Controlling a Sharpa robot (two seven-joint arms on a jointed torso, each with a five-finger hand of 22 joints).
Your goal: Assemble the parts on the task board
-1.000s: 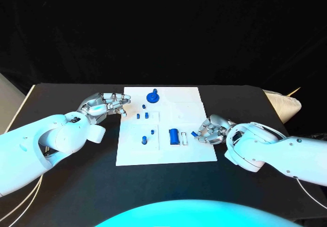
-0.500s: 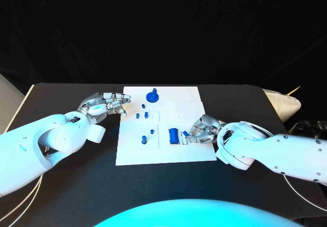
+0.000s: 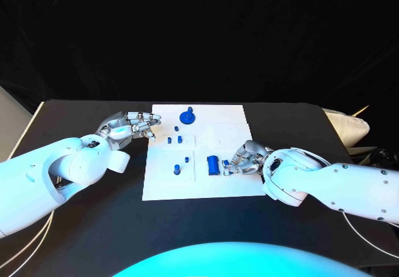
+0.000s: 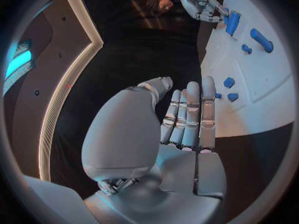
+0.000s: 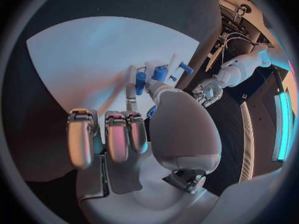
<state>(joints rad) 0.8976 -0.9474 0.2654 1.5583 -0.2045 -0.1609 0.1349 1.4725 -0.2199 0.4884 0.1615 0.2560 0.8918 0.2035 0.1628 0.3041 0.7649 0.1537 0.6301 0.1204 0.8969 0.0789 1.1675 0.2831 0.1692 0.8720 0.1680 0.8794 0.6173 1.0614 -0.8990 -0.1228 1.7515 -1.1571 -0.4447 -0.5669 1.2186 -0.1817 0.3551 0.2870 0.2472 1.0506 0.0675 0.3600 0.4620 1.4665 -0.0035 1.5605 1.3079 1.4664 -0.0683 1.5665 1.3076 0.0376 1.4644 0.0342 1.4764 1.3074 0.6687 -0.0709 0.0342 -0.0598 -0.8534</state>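
The white task board (image 3: 203, 184) lies mid-table. On it stand a blue knob (image 3: 187, 118), several small blue parts (image 3: 176, 169) and a larger blue cylinder (image 3: 213, 165) with a white slotted holder beside it. My right hand (image 3: 246, 158) reaches over the board's right edge, its fingertips at the holder right beside the cylinder. It pinches a small blue part (image 5: 141, 78) between thumb and a finger; the cylinder (image 5: 161, 73) lies just beyond. My left hand (image 3: 127, 127) hovers off the board's left edge; its fingers (image 4: 190, 114) lie straight and hold nothing.
A beige object (image 3: 350, 129) sits at the table's right edge. Black tabletop (image 3: 91, 231) surrounds the board. The board's upper right part carries nothing but faint outlines.
My right hand has moved a little left over the board, closer to the blue cylinder. The left hand has stayed put.
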